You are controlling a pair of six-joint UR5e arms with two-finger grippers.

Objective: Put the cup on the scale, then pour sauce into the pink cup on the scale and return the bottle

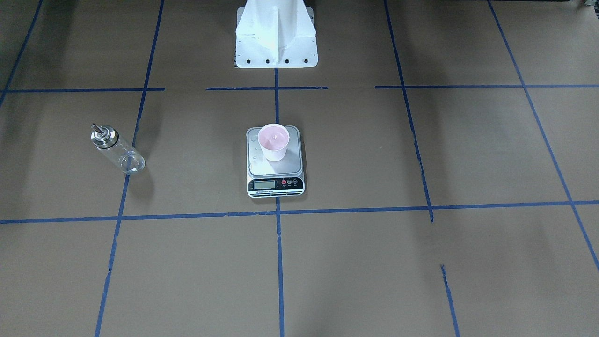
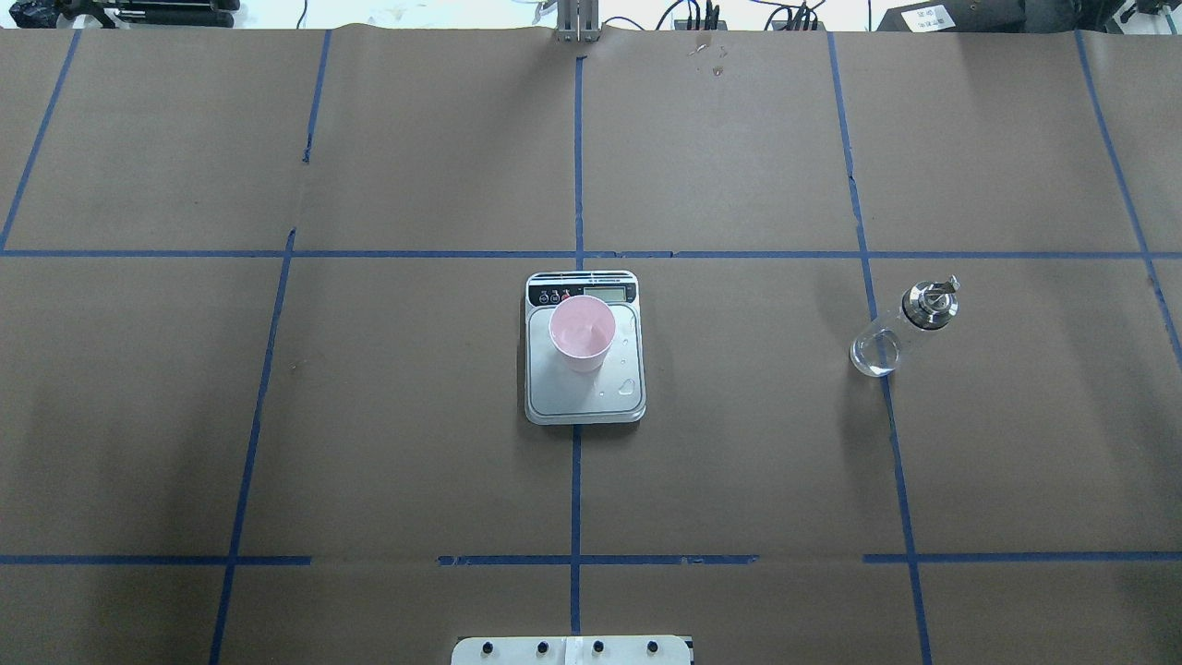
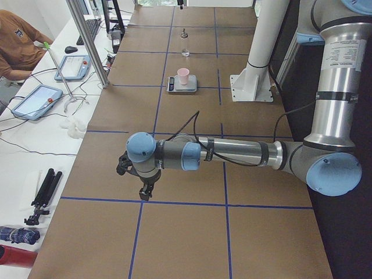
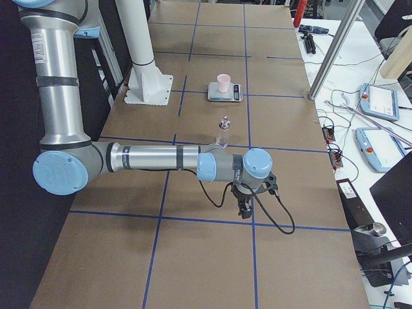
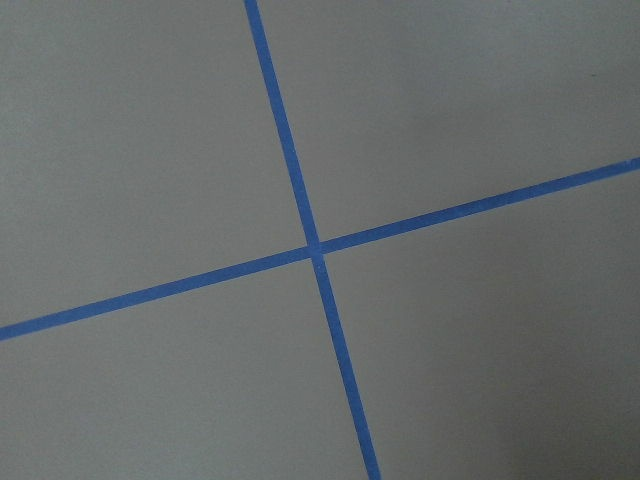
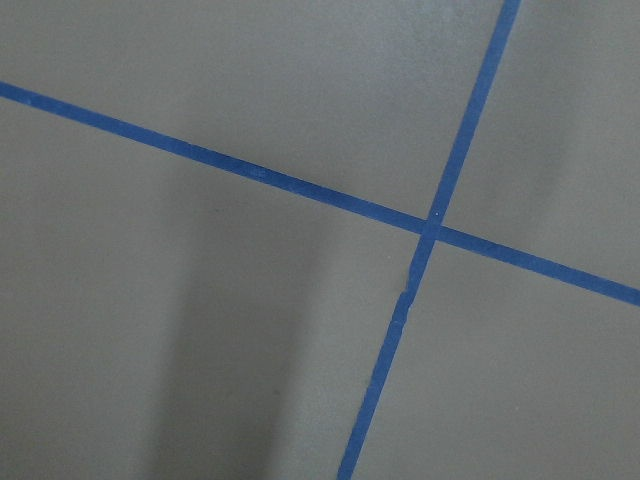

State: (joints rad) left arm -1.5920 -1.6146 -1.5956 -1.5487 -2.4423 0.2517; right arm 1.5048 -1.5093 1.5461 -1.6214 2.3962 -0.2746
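The pale pink cup [image 1: 274, 142] stands upright on the silver platform of the scale [image 1: 275, 184] at the table's middle; both also show in the overhead view, cup [image 2: 582, 332] and scale [image 2: 600, 397]. The clear glass bottle [image 2: 900, 328] with a metal spout stands upright on the table on my right side, free of any gripper [image 1: 117, 150]. Both arms are far from these things. The left gripper [image 3: 142, 189] and the right gripper [image 4: 244, 209] hang above the table's two ends; both are open. Both wrist views show only paper and tape.
Brown paper with blue tape lines [image 2: 576, 462] covers the table. A few water drops lie on the scale's platform [image 2: 628, 386]. The white robot base [image 1: 275, 37] stands behind the scale. Tablets [image 3: 35, 100] and a seated person [image 3: 17, 46] are beside the table.
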